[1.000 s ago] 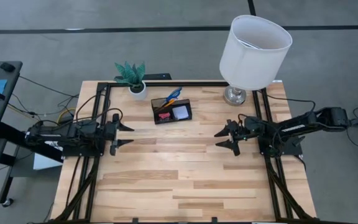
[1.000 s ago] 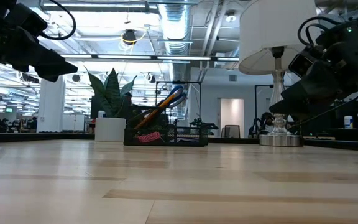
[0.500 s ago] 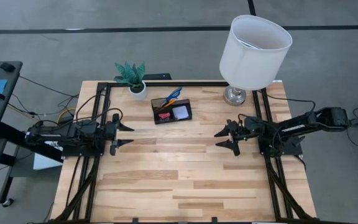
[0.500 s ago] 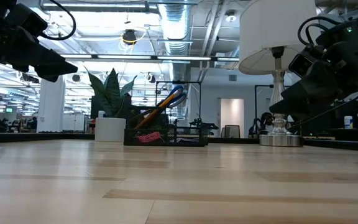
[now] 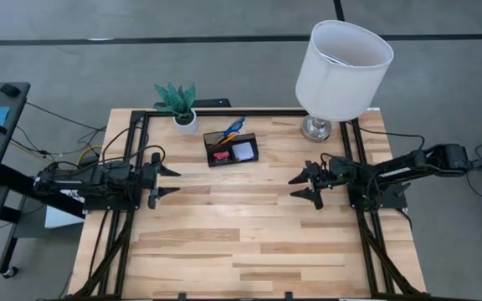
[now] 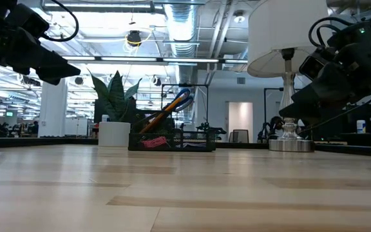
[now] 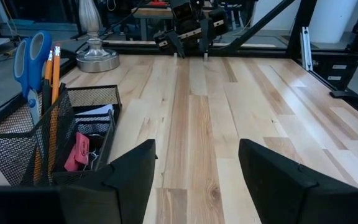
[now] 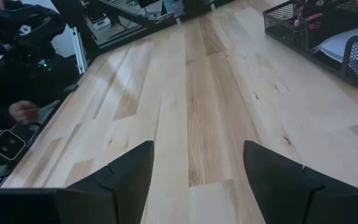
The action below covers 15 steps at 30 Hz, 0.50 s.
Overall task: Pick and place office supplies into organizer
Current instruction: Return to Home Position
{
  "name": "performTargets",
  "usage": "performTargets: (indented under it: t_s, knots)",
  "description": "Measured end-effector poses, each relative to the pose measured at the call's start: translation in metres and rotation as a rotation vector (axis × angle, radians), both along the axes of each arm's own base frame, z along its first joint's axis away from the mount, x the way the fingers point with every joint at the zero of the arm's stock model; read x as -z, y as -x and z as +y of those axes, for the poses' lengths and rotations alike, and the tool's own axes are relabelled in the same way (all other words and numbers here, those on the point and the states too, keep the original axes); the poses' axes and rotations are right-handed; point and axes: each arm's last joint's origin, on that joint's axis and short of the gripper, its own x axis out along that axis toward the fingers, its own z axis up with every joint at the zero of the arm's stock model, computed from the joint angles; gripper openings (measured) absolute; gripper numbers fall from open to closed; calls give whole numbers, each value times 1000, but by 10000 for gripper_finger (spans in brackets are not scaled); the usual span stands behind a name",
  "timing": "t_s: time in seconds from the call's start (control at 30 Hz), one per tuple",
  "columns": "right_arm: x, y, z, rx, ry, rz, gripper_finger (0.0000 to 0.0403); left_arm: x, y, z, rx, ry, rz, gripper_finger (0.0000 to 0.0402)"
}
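The black mesh organizer [image 5: 232, 150] stands on the table near its far edge. Blue-handled scissors [image 7: 31, 57] and two orange pencils [image 7: 53, 73] stand upright in its taller cup section. A pink eraser [image 7: 77, 152] and a pale note pad [image 5: 243, 150] lie in its lower tray. My left gripper [image 5: 162, 181] hovers open at the table's left side. My right gripper [image 5: 306, 185] hovers open at the right side. Both point toward the table's middle, and neither holds anything.
A white pot with a green plant [image 5: 180, 105] stands left of the organizer at the far edge. A lamp with a white shade [image 5: 342, 60] and a metal base [image 5: 315, 128] stands at the far right. Bare wood [image 5: 237, 226] lies between and in front of the grippers.
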Motion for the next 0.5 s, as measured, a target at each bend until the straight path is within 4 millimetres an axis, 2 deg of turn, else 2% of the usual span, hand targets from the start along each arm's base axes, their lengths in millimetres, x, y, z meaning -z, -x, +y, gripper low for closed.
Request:
performTargets:
  t_s: [0.5]
  knots:
    - [0,0,0,0,0,0,240,0,0,0,0,1,1,223]
